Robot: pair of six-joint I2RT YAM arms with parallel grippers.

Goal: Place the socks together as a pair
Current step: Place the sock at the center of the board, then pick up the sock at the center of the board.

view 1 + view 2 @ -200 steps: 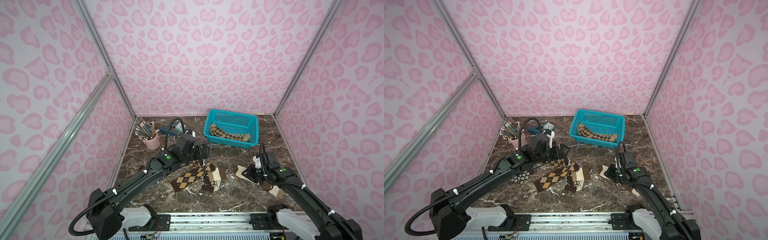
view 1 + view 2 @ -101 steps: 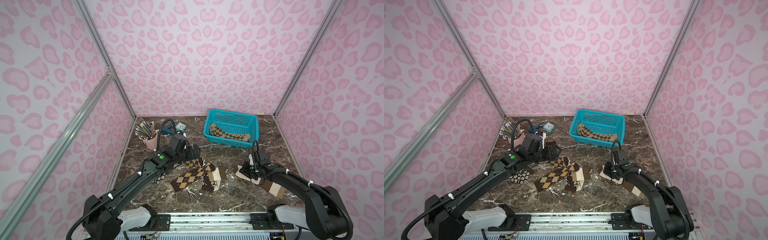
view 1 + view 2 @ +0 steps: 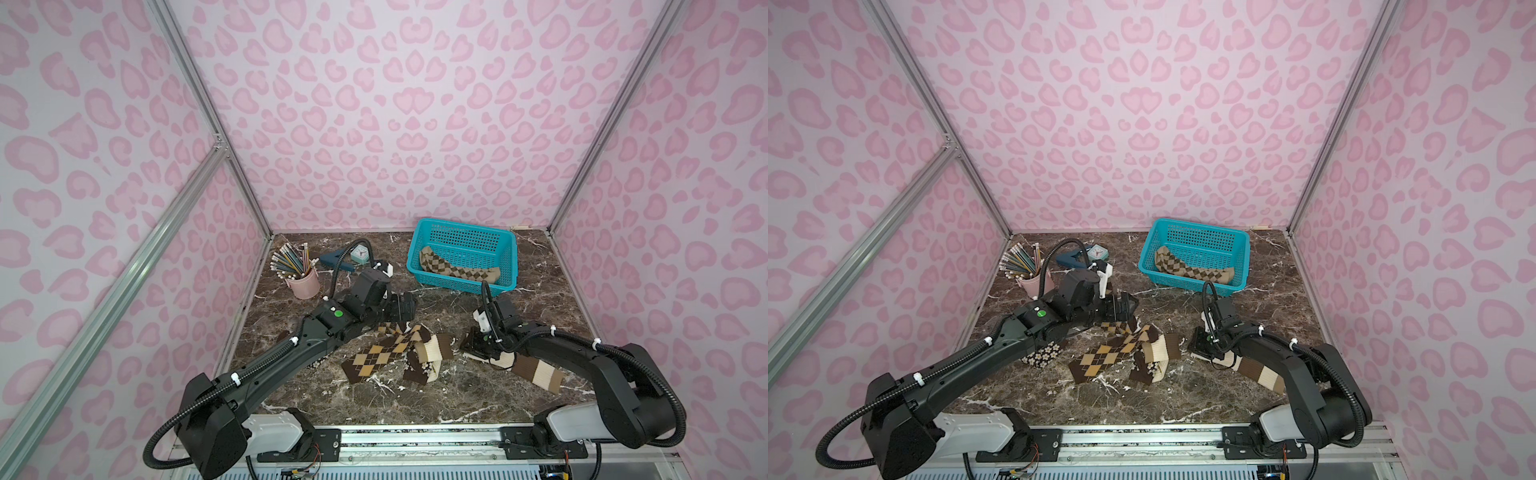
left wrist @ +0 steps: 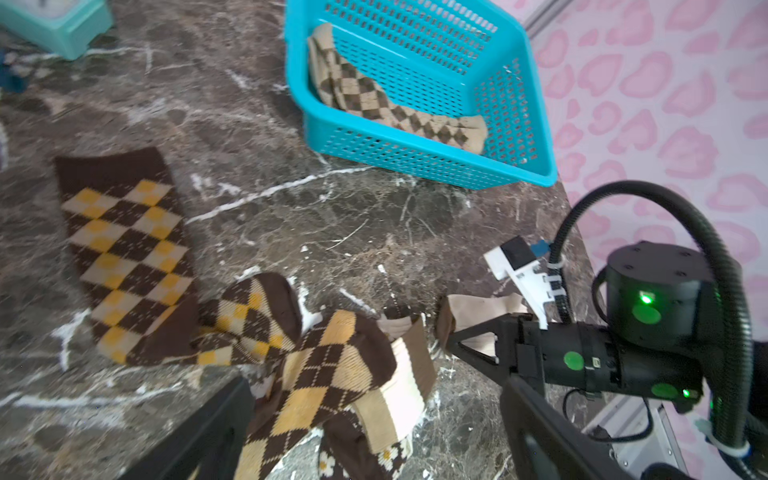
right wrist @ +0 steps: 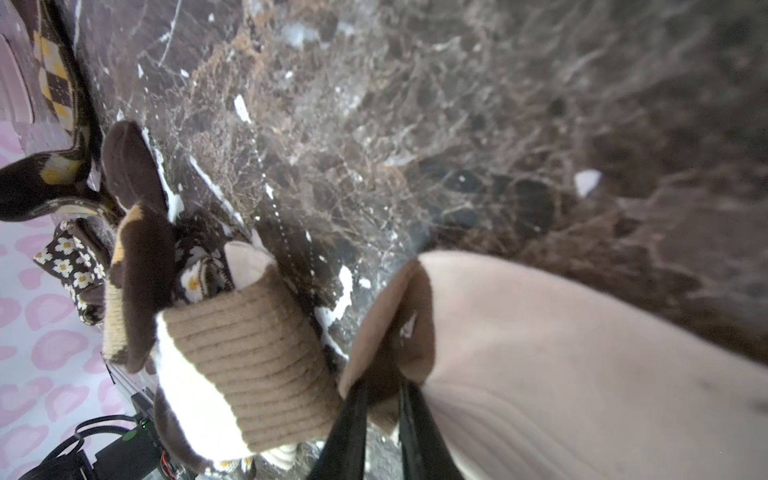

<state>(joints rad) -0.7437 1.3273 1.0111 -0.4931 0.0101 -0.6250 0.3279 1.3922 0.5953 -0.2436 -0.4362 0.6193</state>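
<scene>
The cream-and-brown striped sock (image 3: 540,374) lies on the marble table (image 3: 457,399) toward its right side, with its near end flat and angled at the front rail. The right gripper (image 5: 385,392) pinches the sock's far edge, its jaws pressed almost together on a fold of cream and tan fabric. Whether that edge is lifted clear of the marble is hard to tell. Just beside it, toward the middle, a second striped sock (image 3: 434,351) sits folded against an argyle sock (image 3: 374,359) that stretches diagonally. A floral sock (image 3: 1044,353) pokes out from under the left forearm.

The left gripper (image 3: 405,306) hangs over the far end of this pile with its jaws spread wide.

A strip of bare marble separates the socks from the teal basket (image 3: 509,266) at the back right, which holds a checkered sock (image 3: 457,270) along its near wall. A wider bare band runs along the table's front edge. The gap between the striped sock and the right wall is narrow. A pencil cup (image 3: 303,284) and a small clock (image 3: 360,253) crowd the back left corner.
</scene>
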